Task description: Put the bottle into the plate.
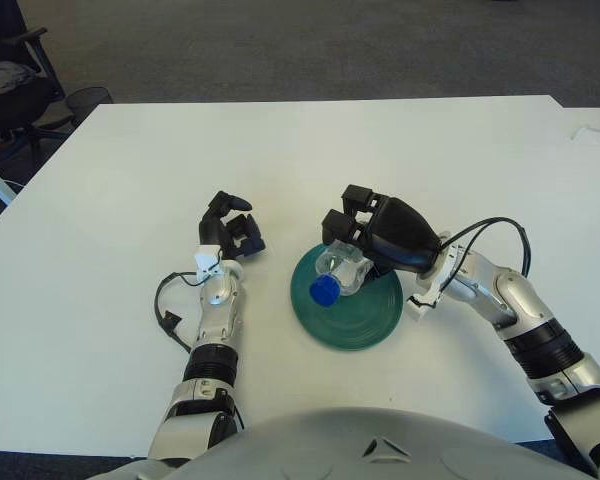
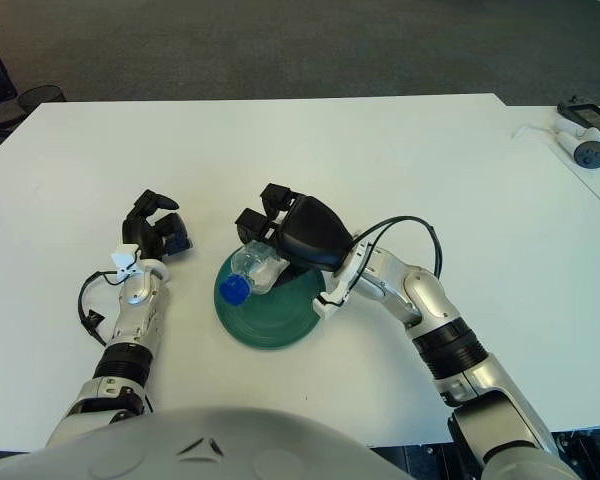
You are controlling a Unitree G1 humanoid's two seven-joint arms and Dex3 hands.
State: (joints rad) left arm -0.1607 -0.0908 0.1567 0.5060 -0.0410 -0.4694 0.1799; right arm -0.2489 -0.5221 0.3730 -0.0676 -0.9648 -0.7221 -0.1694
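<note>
While over the plate (image 1: 352, 318), the right hand (image 1: 385, 232) grips the bottle (image 1: 340, 275) (blue-capped).

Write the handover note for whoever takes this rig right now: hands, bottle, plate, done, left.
Right hand: over the green plate, fingers around the clear bottle with the blue cap.
Left hand: idle, to the left of the plate, fingers curled, holding nothing.
Done: bottle is above the plate, lying tilted, cap toward the robot.
Left: release the bottle and pull the right hand clear.
</note>
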